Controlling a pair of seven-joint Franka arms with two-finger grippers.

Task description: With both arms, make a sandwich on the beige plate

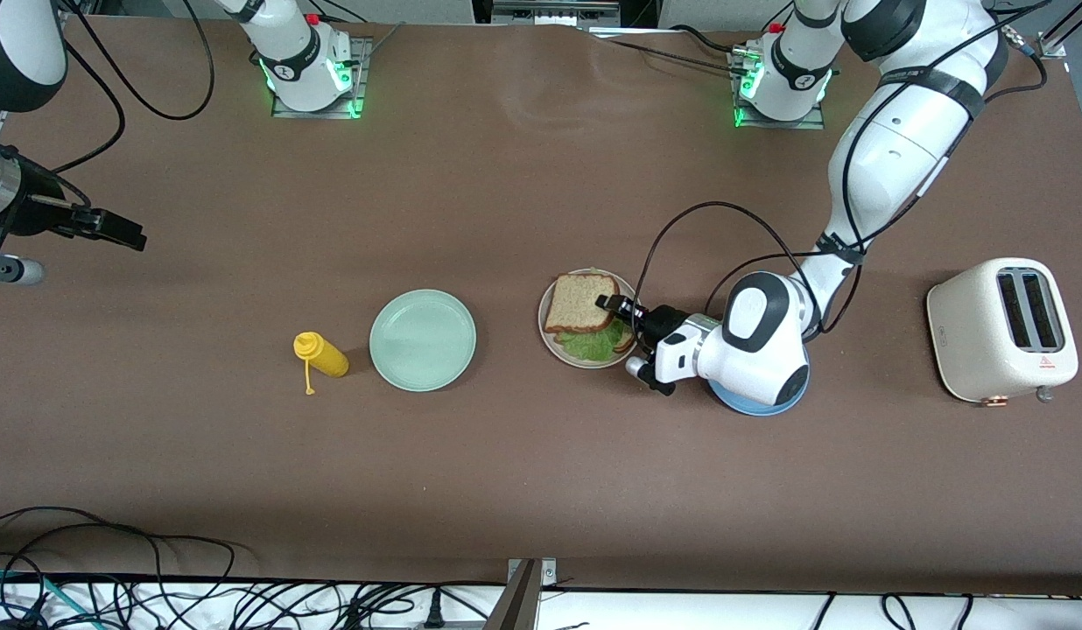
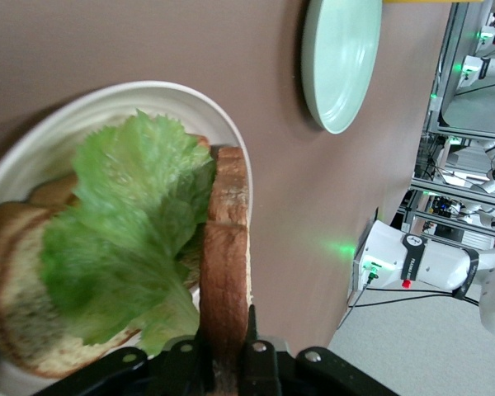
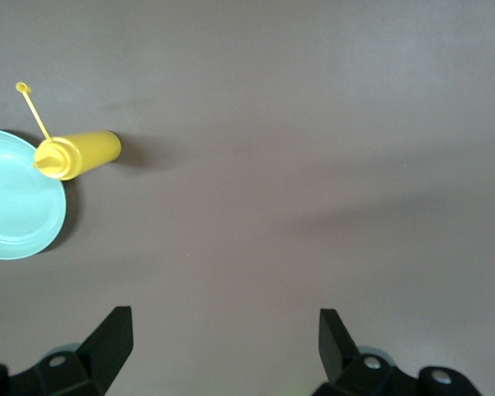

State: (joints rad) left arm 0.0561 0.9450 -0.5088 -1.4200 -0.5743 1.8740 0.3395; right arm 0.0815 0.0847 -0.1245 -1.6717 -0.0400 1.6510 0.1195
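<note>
Looking at a half-closed sandwich here. Beige plate (image 1: 545, 337) (image 2: 91, 103) about mid-table, nudged toward the left arm's end, next to the mint green plate (image 1: 423, 339) (image 2: 342, 58) (image 3: 12, 206).

On the beige plate: bottom slice (image 1: 626, 343) (image 2: 16, 280) lying flat, mostly buried under the ruffled lettuce leaf (image 1: 591, 344) (image 2: 124, 239). Only a sliver of its crust peeking out in the front view.

Top slice (image 1: 581, 303) (image 2: 227, 247) held face up over the lettuce and bottom slice, only slightly tilted. Left gripper (image 1: 613, 305) (image 2: 228, 351) clamped onto that slice's edge, one finger either side of it. Fingertips show at the bottom of the left wrist view.

Blue plate (image 1: 755, 407) almost totally hidden under the left wrist, just a crescent of rim showing.

Right gripper (image 1: 121, 234) (image 3: 227, 330) waiting over bare table (image 1: 506, 175) at the right arm's end, fingers spread wide with nothing between them. Arm partly cropped out of the front view.

Also around: yellow mustard bottle (image 1: 324, 354) (image 3: 78, 153) lying on its side just beside the mint plate, cap flipped off on its tether. Cream toaster (image 1: 1001, 328) at the left arm's end, slots too dark to see inside.
</note>
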